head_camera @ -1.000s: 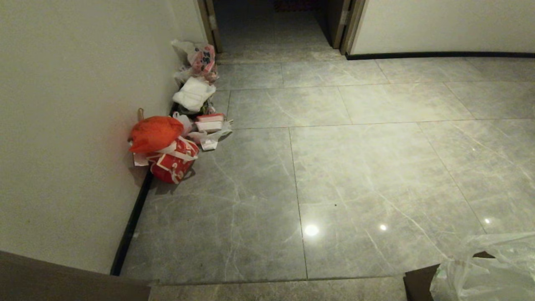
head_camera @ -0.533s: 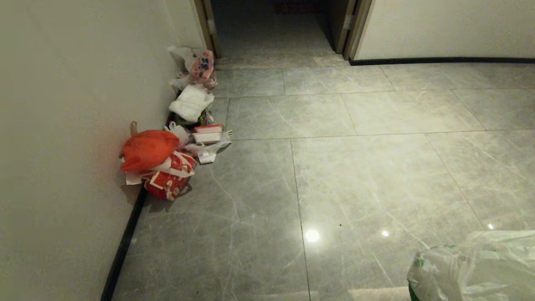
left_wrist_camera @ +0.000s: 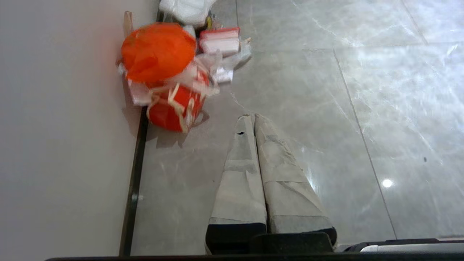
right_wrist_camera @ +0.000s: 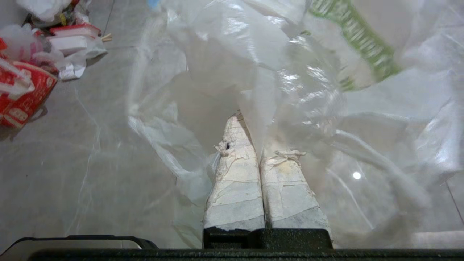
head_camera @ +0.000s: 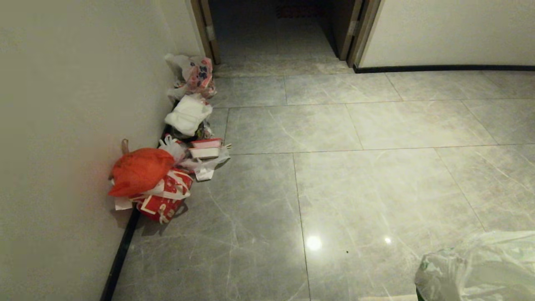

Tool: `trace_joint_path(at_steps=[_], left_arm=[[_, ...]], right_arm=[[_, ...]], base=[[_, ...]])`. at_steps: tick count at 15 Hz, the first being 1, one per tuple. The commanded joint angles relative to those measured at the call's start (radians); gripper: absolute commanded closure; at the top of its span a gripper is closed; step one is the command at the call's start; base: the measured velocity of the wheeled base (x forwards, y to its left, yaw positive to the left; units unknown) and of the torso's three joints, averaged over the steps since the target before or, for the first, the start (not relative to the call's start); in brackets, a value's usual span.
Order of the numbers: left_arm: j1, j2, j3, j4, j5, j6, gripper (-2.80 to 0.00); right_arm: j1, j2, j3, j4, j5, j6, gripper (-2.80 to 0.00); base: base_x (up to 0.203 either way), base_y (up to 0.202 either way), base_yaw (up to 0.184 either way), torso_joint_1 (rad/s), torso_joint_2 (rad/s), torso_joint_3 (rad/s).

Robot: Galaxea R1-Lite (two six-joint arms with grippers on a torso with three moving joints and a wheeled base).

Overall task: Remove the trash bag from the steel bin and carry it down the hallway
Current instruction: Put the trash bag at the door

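trash bag [right_wrist_camera: 253, 54] pinched in right end effector [right_wrist_camera: 253, 123]; left end effector [left_wrist_camera: 253, 117] pressed together, empty.

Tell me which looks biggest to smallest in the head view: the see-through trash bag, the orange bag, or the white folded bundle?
1. Translucent whitish plastic trash bag, though it is nearest the camera and cut off by the picture's edge, so this is unsure.
2. Orange plastic bag.
3. White folded bundle, farther away by the wall.

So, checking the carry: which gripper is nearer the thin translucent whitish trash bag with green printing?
Right. The right gripper is shut on the trash bag; the left gripper hangs shut and empty over bare grey tile.
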Motion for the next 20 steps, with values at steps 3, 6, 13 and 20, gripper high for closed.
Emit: trace_joint_path(at_steps=[3, 6, 13, 20], left_arm=[[0.000, 0.000, 0.000, 0.001, 0.000, 0.000, 0.00], [0.000, 0.000, 0.000, 0.001, 0.000, 0.000, 0.00], [0.000, 0.000, 0.000, 0.001, 0.000, 0.000, 0.00], [0.000, 0.000, 0.000, 0.001, 0.000, 0.000, 0.00]], right_arm=[[0.001, 0.001, 0.000, 0.000, 0.000, 0.000, 0.00], [0.000, 0.001, 0.000, 0.000, 0.000, 0.000, 0.00], [0.000, 0.001, 0.000, 0.000, 0.000, 0.000, 0.00], [0.001, 0.001, 0.000, 0.000, 0.000, 0.000, 0.00]], base=[[0.201, 0.000, 0.002, 0.000, 0.00, 0.001], [0.194, 0.000, 0.000, 0.001, 0.00, 0.002], [0.193, 0.000, 0.001, 0.002, 0.00, 0.003], [0.186, 0.000, -0.001, 0.002, 0.00, 0.001]])
